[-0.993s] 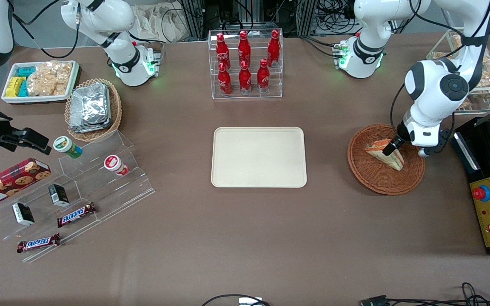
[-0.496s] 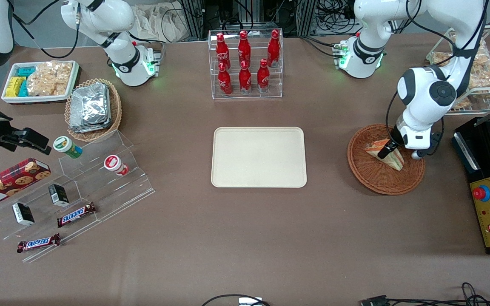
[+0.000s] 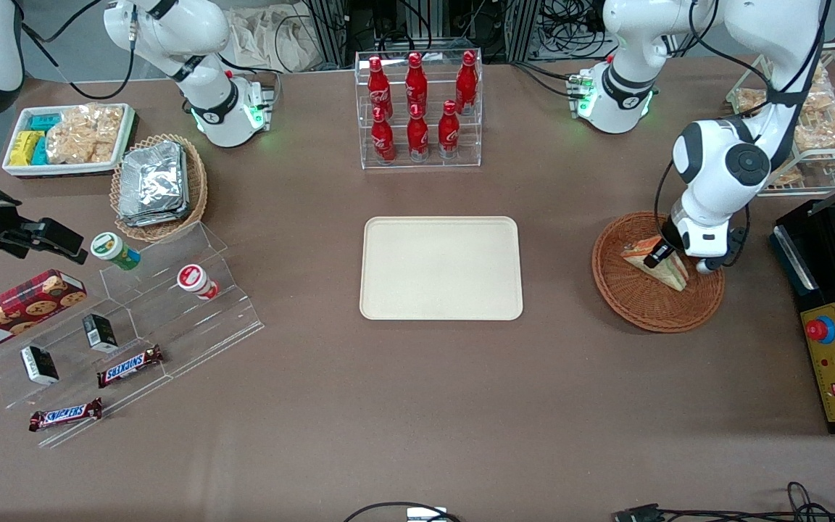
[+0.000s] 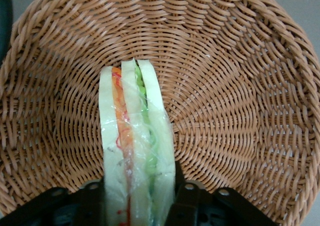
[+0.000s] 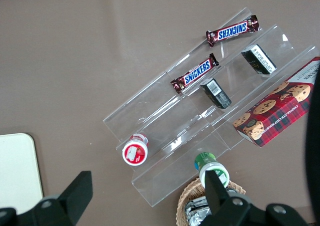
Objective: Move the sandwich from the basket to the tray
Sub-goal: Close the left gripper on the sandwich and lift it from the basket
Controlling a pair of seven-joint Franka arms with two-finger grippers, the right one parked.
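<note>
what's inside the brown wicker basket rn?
Only the sandwich, standing on edge in the basket; the gripper fingers flank it. Weave under the sandwich is hidden.

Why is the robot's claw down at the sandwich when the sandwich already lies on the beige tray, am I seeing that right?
Not quite: the sandwich lies in the basket, as the left wrist view shows. The gripper is indeed down at it, jaws either side; the tray holds nothing.

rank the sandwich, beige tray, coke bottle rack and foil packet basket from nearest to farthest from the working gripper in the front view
1. The sandwich: in the basket, between the gripper's fingers.
2. The beige tray: mid-table.
3. The coke bottle rack: farther from the front camera than the tray.
4. The foil packet basket: toward the parked arm's end.
</note>
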